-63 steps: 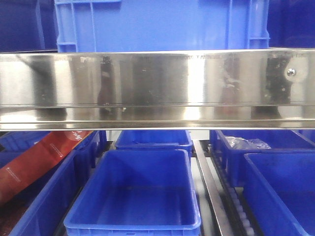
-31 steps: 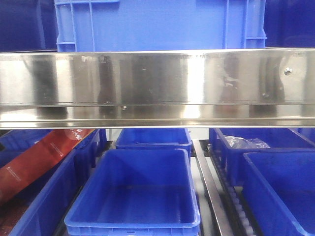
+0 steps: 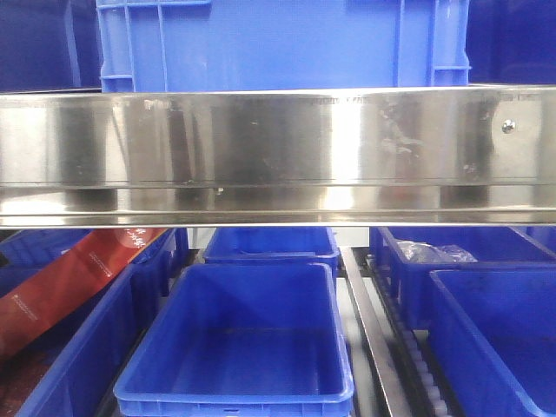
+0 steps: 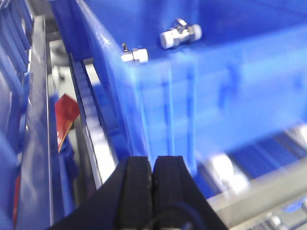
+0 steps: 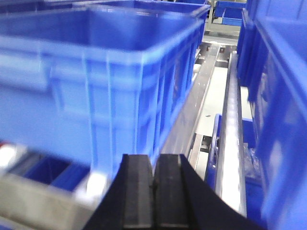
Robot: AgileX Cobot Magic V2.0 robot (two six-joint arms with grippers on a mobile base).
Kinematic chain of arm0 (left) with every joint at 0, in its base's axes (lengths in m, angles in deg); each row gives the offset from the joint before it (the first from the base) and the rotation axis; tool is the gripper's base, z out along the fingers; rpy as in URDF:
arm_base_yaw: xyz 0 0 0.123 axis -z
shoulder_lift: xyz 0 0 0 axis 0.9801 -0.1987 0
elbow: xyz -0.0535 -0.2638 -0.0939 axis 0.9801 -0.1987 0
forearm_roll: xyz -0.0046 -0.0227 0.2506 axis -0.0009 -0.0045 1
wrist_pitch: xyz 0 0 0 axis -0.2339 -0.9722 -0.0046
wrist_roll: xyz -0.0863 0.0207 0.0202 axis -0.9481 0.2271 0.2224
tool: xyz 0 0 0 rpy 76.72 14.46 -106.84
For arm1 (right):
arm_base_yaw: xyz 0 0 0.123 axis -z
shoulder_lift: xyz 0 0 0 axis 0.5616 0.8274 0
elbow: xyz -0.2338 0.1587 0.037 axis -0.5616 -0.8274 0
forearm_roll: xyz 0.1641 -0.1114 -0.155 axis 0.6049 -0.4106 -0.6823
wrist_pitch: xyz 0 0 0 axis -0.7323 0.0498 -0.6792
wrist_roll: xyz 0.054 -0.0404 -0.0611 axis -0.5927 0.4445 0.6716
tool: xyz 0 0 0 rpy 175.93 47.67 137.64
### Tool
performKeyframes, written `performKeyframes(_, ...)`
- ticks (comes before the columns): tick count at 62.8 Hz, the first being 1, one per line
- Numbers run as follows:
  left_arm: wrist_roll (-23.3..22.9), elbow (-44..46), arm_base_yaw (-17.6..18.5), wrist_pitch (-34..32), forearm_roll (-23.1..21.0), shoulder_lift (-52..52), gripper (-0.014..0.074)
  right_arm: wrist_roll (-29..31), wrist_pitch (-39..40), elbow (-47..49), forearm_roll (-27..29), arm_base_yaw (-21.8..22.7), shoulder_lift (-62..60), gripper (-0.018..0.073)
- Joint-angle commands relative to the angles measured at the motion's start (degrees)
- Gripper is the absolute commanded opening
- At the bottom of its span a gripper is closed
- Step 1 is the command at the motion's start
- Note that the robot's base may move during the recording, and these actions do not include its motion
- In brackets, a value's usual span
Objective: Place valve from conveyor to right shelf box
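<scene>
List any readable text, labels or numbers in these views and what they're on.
None can be read.
Red package, lower left in the front view: white print, too small and blurred to make out.
Shelf rail: only reflections and a screw, no lettering.
Blue bins and the two valves: no markings visible.

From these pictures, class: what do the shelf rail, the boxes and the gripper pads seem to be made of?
Shelf rail: likely stainless steel, polished, mirror-like reflections. Blue boxes: probably moulded plastic, glossy, ribbed walls. Left gripper pads: matte black, perhaps rubber or foam.
</scene>
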State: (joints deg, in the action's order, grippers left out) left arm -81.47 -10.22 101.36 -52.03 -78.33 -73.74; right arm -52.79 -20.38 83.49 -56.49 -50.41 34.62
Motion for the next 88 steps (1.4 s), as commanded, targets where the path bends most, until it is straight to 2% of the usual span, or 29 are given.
performKeyframes(1, -0.54, -6.53, 0.18, -7.30, -0.29, 6.10, -0.0111, 0.00, 2.54, -4.34, -0.49, 0.24, -4.92, -0.0153)
performKeyframes(14, -0.54, -20.26, 0.18, -16.46, -0.67, 19.74, -0.0111, 0.00, 4.01, -10.61, -0.49, 0.24, -14.65, -0.0153)
performKeyframes(21, -0.54, -23.81, 0.18, -18.98, -2.09, 24.47, -0.0111, 0.00, 5.58, -11.44, -0.49, 0.24, -17.79, -0.0153)
performKeyframes(32, -0.54, -25.46, 0.18, -19.28, -2.38, 27.58, -0.0111, 0.00, 7.01, -11.44, -0.49, 0.24, -18.47, -0.0153)
performKeyframes(78, -0.54, -25.56, 0.18, -20.06, -2.38, 27.55, -0.0111, 0.00, 6.65, -11.44, -0.49, 0.24, -18.47, -0.0153)
performKeyframes(83, 0.31, -25.56, -1.52, -18.76, -2.87, 28.30, -0.0111, 0.00, 6.65, -11.44, -0.49, 0.24, -18.47, -0.0153)
performKeyframes(88, 5.56, -25.72, -5.50, -15.36, -6.48, 29.98, -0.0111, 0.00, 6.65, -11.44, -0.49, 0.24, -18.47, -0.0153)
